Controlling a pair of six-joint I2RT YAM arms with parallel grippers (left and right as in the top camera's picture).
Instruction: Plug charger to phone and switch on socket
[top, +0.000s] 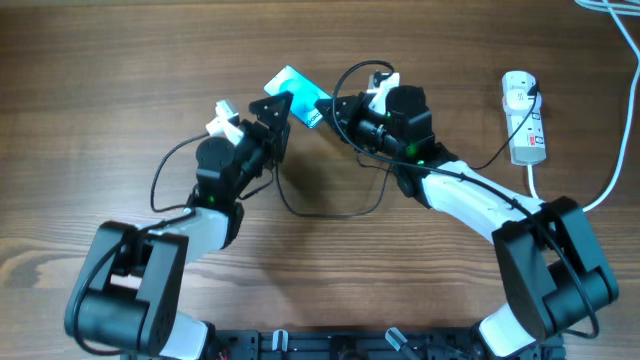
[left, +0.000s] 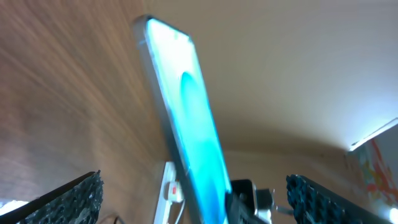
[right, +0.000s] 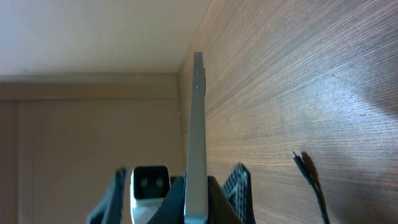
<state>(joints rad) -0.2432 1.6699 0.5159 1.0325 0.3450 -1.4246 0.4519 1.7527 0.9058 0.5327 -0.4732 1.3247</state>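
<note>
Brown wood-grain table (top: 120, 80); beige wall (right: 93, 37) beyond, possibly panelled, blurred.

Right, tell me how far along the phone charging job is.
Done: the right claw is shut on the phone.
In hand: the left claw is open around it.
Left: the charger connector lies unplugged on the table, and the socket is untouched.

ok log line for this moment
right gripper shut on phone | left gripper open around phone | charger not in phone | socket not reached
</note>
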